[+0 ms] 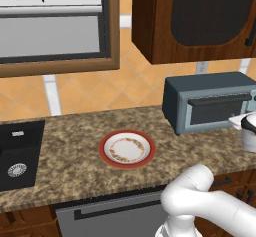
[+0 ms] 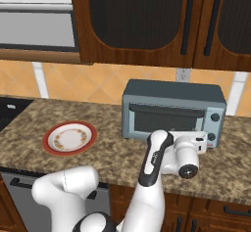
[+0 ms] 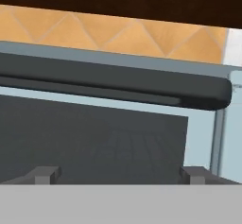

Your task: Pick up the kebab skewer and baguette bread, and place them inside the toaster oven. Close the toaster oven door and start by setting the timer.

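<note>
The robot's two-finger gripper (image 3: 120,173), fingers spread wide and empty, faces the closed blue-grey toaster oven's (image 2: 174,109) rigid glass door (image 3: 94,138), likely best grasped by its stiff dark bar handle (image 3: 113,83).

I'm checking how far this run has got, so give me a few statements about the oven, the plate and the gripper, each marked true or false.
1. The toaster oven door is shut. True.
2. The plate holds the baguette. False: nothing lies on the plate; its patterned face is bare.
3. The gripper is open in front of the door, below its dark bar handle. True: the two fingertips stand wide apart with nothing between them.
4. The toaster oven stands on the floor. False: it stands on the granite counter, against the tiled wall.
5. The plate lies between the sink and the oven. True.
</note>
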You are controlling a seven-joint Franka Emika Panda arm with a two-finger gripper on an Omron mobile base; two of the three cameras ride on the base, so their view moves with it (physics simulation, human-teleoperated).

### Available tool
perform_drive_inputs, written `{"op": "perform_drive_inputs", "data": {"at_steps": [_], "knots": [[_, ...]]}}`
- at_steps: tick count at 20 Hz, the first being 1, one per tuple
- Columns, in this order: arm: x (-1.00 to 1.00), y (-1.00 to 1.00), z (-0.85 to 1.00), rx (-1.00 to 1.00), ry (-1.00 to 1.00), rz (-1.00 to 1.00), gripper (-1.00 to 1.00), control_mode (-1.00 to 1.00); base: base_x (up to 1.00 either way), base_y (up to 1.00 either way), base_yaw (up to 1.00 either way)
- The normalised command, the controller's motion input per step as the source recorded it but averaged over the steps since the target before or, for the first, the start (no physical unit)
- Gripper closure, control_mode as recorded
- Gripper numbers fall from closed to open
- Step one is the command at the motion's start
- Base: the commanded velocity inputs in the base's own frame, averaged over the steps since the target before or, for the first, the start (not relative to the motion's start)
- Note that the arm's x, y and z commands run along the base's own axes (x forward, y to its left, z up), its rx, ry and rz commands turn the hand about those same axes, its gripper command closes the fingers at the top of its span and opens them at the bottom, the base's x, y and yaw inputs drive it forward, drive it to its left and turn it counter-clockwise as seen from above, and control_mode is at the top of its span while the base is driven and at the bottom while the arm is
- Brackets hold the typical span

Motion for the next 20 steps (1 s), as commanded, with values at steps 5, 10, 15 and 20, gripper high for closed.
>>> {"op": "perform_drive_inputs", "data": {"at_steps": [5,10,15,20], "knots": [[-0.32,-0.67,0.00,0.04,0.09,0.00,-1.00,-1.00,0.00,0.00,0.00],[-0.07,-0.49,0.00,0.03,0.02,0.00,-1.00,-1.00,0.00,0.00,0.00],[0.00,-0.30,0.00,0.02,0.00,0.00,-1.00,-1.00,0.00,0.00,0.00],[0.00,-0.08,-0.01,0.00,0.00,0.00,-1.00,-1.00,0.00,0.00,0.00]]}}
